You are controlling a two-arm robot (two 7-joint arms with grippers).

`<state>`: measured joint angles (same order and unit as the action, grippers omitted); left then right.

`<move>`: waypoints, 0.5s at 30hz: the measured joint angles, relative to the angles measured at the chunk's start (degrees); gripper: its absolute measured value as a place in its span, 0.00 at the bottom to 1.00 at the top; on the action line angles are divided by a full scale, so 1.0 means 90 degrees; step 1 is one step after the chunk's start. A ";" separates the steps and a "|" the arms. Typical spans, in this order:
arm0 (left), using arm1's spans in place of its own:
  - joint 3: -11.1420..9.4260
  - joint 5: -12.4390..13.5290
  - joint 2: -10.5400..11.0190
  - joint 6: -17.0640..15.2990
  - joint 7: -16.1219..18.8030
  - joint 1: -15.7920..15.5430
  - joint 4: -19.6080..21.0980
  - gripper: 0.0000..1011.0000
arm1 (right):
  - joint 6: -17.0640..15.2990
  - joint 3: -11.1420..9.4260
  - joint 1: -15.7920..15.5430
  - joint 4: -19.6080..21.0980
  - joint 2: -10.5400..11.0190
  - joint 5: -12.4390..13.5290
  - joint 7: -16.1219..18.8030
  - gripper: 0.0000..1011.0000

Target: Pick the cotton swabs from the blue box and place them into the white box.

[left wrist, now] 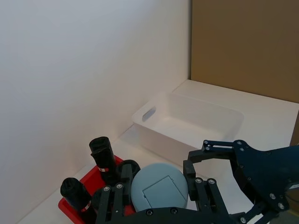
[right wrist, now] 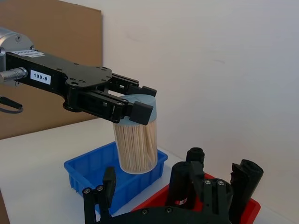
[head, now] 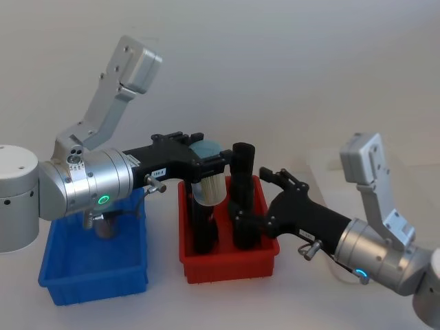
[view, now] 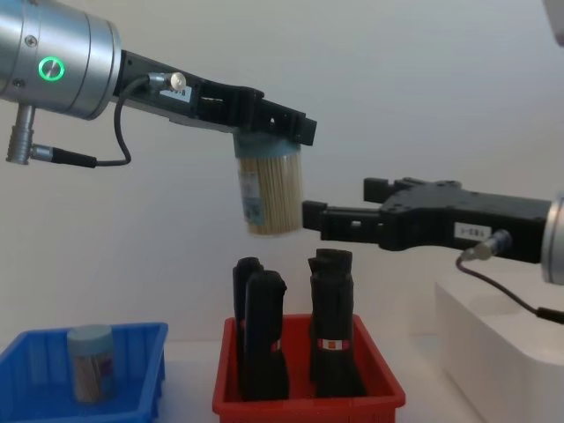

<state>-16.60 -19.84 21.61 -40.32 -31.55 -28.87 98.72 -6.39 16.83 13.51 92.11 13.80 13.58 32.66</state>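
Observation:
My left gripper (view: 269, 137) is shut on a jar of cotton swabs (view: 269, 189), gripping it at its pale blue lid (left wrist: 160, 188). The jar hangs tilted above the red bin (view: 308, 397). Another jar of cotton swabs (view: 91, 361) stands in the blue box (view: 141, 352) at the left, below the left arm. My right gripper (view: 339, 201) is open and level with the held jar, just to its right, not touching it. Farther right sits the white box (left wrist: 159, 100), with nothing in it.
Several tall black rolls (view: 260, 335) with red-white labels stand upright in the red bin (head: 227, 265), directly under the held jar and between the blue box (head: 69, 275) and the white box (view: 493, 326). A white wall stands close behind the bins.

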 joint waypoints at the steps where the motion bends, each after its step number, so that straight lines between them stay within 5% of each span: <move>1: 0.0000 0.0000 0.0000 0.0000 0.0000 0.0000 0.0000 0.66 | -0.0012 0.0009 0.0028 -0.0028 -0.0017 -0.0009 0.0023 0.99; 15: 0.0000 0.0000 0.0000 0.0000 0.0000 0.0000 0.0000 0.66 | -0.0157 0.0176 0.0426 -0.0496 -0.0286 -0.0022 0.0332 0.99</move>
<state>-16.60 -19.84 21.61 -40.32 -31.55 -28.87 98.72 -7.80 18.41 17.35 87.65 11.22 13.37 35.65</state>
